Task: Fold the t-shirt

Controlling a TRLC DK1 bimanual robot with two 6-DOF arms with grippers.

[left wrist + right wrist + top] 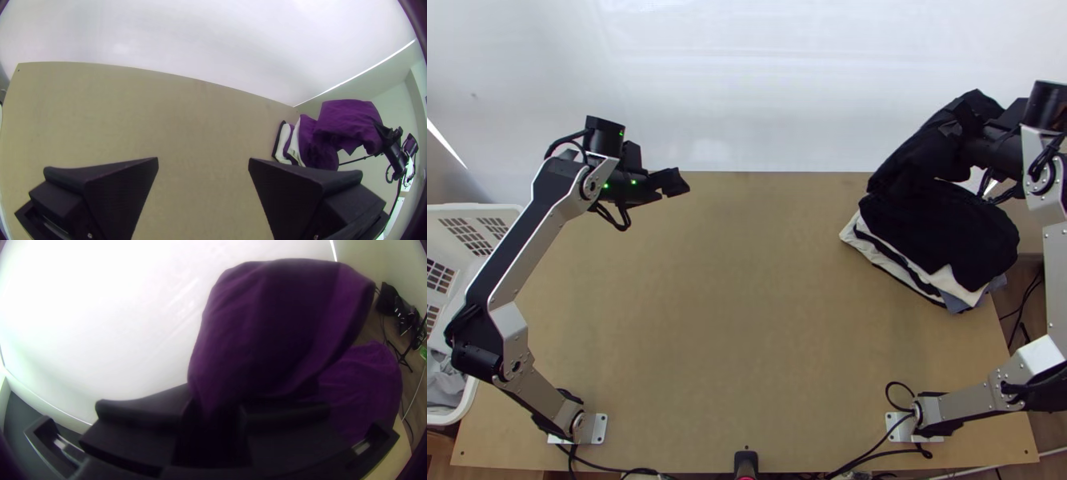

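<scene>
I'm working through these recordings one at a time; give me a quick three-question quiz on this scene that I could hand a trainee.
1. Multiple choice: where is the stack of layered cloth?
a) inside the laundry basket
b) toward the right side of the wooden table
c) directly below the left gripper

2. True or false: the left gripper's fingers stand apart with nothing between them.

3. Fill in the blank: the raised dark cloth is held by the ______.

Key: 1. b; 2. true; 3. right gripper
</scene>
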